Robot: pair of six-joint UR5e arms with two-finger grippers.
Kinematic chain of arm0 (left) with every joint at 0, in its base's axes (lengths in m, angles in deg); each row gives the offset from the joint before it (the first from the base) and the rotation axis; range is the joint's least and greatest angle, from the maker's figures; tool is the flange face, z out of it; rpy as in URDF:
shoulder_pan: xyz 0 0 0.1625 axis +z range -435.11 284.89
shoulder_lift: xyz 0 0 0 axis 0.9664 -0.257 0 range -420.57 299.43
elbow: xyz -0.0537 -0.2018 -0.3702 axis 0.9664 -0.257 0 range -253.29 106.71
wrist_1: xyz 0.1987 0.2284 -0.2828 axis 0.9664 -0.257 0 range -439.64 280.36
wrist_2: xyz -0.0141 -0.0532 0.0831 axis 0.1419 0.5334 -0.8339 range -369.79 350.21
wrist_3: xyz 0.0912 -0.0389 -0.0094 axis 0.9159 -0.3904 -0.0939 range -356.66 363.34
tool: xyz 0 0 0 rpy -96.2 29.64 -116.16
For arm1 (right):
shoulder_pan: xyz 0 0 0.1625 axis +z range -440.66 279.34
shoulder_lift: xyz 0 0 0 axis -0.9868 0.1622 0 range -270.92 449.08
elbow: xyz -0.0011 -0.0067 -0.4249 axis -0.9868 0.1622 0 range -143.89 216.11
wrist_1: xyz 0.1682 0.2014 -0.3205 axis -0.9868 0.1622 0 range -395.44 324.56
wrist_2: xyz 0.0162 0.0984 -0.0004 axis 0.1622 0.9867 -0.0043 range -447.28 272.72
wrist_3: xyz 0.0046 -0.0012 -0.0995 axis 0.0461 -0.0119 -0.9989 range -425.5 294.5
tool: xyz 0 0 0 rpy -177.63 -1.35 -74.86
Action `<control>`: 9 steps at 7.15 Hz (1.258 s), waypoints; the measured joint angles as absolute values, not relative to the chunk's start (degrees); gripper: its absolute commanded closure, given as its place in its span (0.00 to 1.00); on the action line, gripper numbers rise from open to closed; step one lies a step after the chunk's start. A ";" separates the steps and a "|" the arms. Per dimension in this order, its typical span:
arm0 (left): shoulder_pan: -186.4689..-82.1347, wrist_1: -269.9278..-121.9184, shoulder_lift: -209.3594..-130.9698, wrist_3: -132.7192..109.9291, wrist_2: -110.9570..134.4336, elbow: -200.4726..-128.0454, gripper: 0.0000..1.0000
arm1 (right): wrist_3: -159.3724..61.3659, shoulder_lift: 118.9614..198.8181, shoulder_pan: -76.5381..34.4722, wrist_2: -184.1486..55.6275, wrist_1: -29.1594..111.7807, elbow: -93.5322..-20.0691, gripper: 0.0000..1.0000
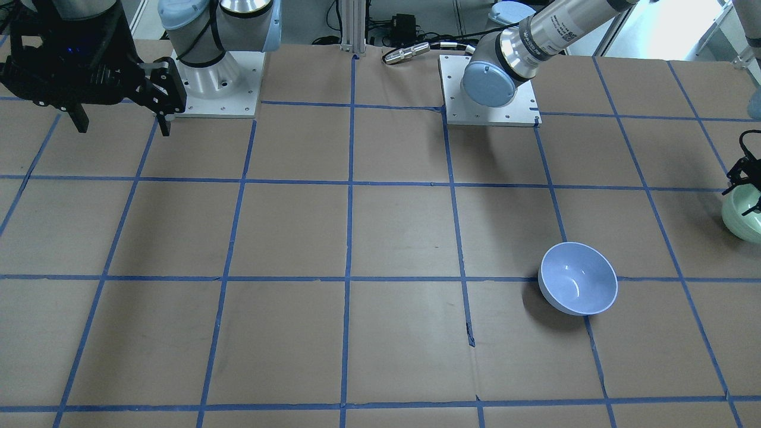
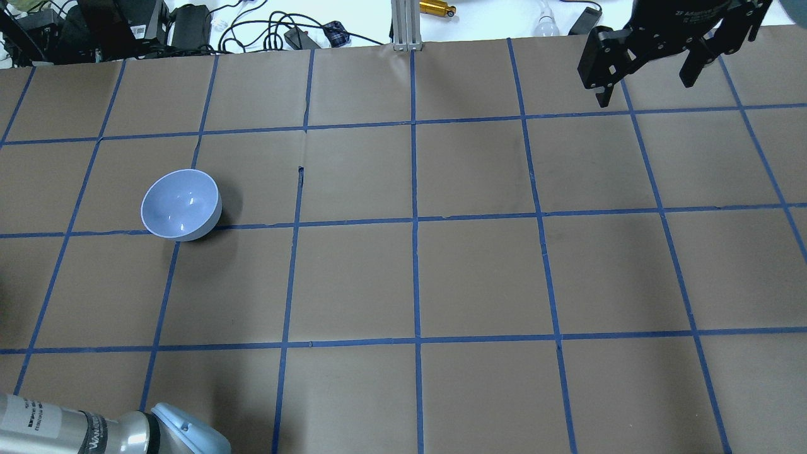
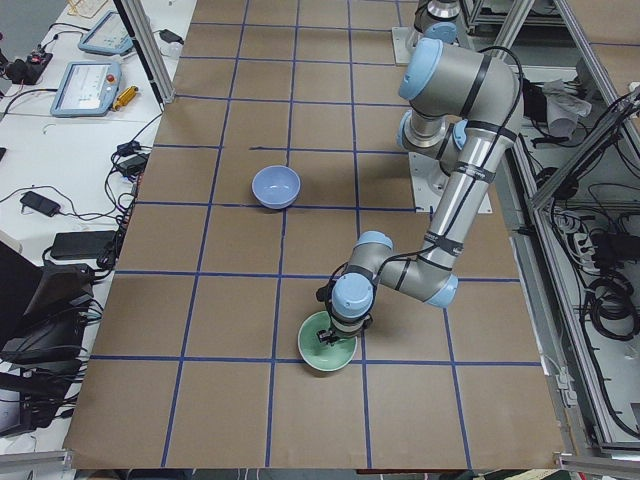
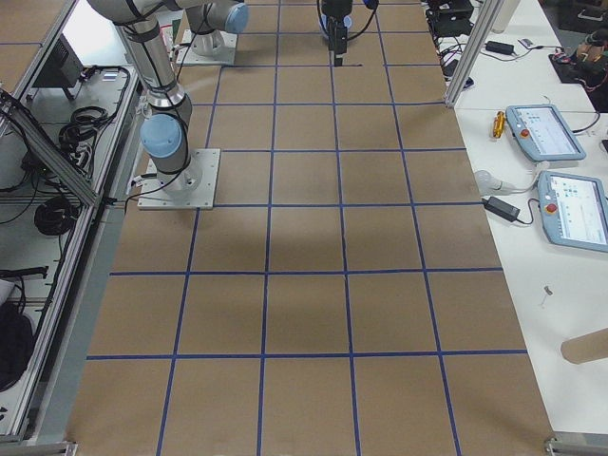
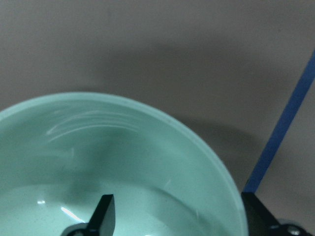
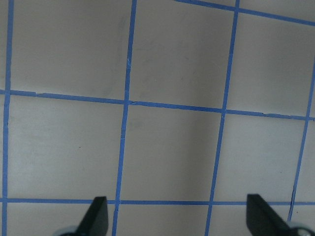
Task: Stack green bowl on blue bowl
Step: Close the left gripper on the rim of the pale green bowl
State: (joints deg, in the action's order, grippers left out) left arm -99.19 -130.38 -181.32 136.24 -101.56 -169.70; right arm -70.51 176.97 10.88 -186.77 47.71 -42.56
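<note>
Brown paper surface [image 2: 479,277] is gridded with blue tape [image 2: 413,221]. The blue bowl [image 2: 181,205] sits well apart from the green bowl [image 3: 328,352]. The left tool [image 5: 177,206] stands spread, straddling the green rim. The right tool [image 6: 175,199] hangs spread wide. Pendants [image 4: 543,131] lie on a side bench.

Front & overhead cams face opp. ways, both on blue bowl [image 1: 578,285]; L wrist cam close-up.

Bowls: 2. One blue bowl [image 1: 578,277]; one green bowl [image 1: 743,213], well apart from the blue bowl. Grippers: 2. Left gripper [image 1: 743,193] and right gripper [image 2: 644,88]. Teach pendants [image 4: 544,131] [image 4: 577,211]: 2.
</note>
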 measured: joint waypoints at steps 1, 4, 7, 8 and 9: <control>-99.19 -130.38 -181.27 136.29 -101.75 -169.70 0.99 | -70.51 176.97 10.87 -186.78 47.71 -42.55 0.00; -99.19 -130.76 -180.30 136.29 -102.20 -169.79 1.00 | -70.51 176.97 10.91 -186.77 47.71 -42.55 0.00; -99.19 -131.56 -180.05 136.37 -101.88 -169.84 1.00 | -70.51 176.97 10.92 -186.77 47.71 -42.56 0.00; -99.19 -131.69 -180.05 136.45 -101.77 -169.85 1.00 | -70.51 176.97 10.92 -186.78 47.71 -42.55 0.00; -99.19 -131.74 -180.07 136.58 -101.69 -169.87 1.00 | -70.52 176.97 10.91 -186.77 47.71 -42.55 0.00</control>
State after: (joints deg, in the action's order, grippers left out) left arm -99.19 -131.74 -180.07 136.58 -101.69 -169.87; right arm -70.52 176.97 10.91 -186.77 47.71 -42.55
